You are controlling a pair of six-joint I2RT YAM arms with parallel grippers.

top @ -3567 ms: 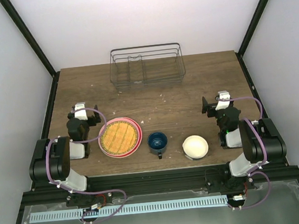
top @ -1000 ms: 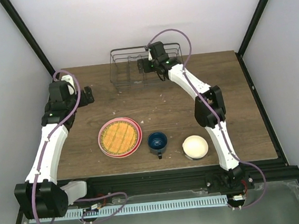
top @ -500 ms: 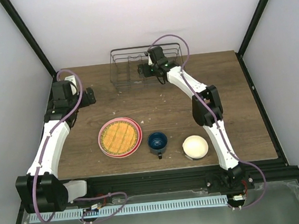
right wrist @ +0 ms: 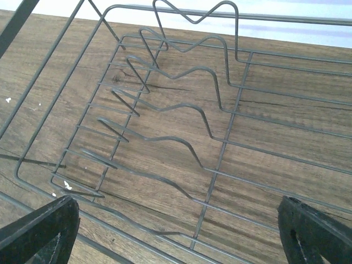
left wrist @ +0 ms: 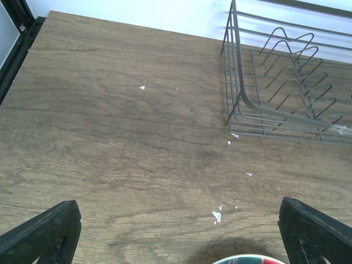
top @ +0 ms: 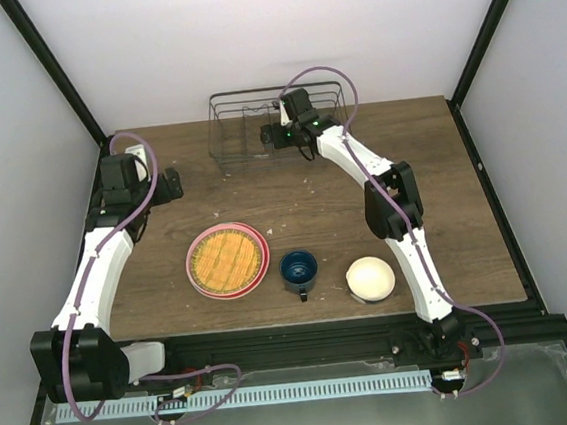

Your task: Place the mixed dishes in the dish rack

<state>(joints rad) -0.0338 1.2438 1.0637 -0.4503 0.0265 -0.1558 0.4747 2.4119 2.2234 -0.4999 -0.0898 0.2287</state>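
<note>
The orange-yellow woven-pattern plate (top: 227, 258) lies on the pink plate (top: 198, 281) at the front left of the table. The dark blue mug (top: 298, 269) stands right of them, and the cream bowl (top: 370, 277) right of the mug. The dark wire dish rack (top: 325, 118) stands at the back centre, holding no dishes. My right gripper (top: 271, 134) is open and empty over the rack's left part; its wrist view (right wrist: 176, 242) looks down on the dividers (right wrist: 176, 137). My left gripper (top: 171, 183) is open and empty over bare table, left of the rack (left wrist: 286, 104).
The wooden table (top: 441, 177) has black frame rails along its left and right edges. Small white specks (left wrist: 216, 216) lie on the wood near the rack's corner. A sliver of a round rim (left wrist: 250, 259) shows at the bottom of the left wrist view.
Both arms have unfolded from their rest poses. The right gripper reached the rack and the left rose at the far left; in the last second both barely shifted. The dishes have not moved.
</note>
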